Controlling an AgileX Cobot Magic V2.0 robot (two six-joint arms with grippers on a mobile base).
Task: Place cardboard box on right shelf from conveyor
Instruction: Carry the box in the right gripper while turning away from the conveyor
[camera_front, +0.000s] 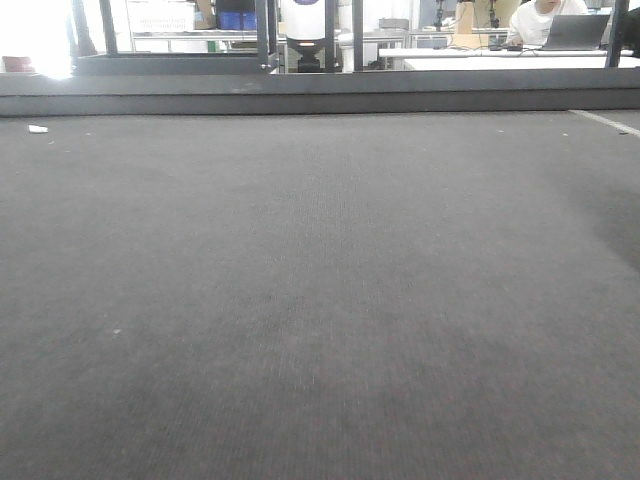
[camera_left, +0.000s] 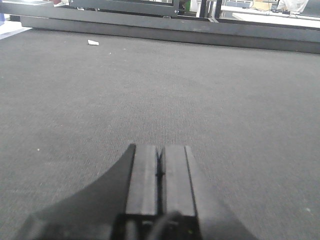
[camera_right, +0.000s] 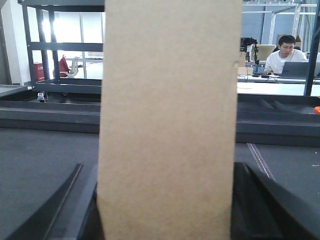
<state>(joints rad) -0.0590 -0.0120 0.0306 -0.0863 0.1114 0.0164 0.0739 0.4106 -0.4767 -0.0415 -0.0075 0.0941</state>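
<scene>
The cardboard box (camera_right: 167, 125), plain tan with a small dent on its right edge, fills the middle of the right wrist view. It stands upright between the dark fingers (camera_right: 75, 190) of my right gripper (camera_right: 161, 170), which is shut on its sides above the conveyor (camera_right: 40, 150). My left gripper (camera_left: 160, 148) is shut with nothing in it, its pads pressed together low over the grey belt (camera_left: 200, 90). In the front view I see only the belt (camera_front: 320, 280), with no box or gripper. The right shelf is out of view.
A raised dark frame edge (camera_front: 320, 95) runs along the belt's far side. A small white scrap (camera_front: 37, 128) lies on the belt at the far left. Beyond stand a dark rack (camera_right: 50, 50) and a person at a laptop (camera_right: 285, 52).
</scene>
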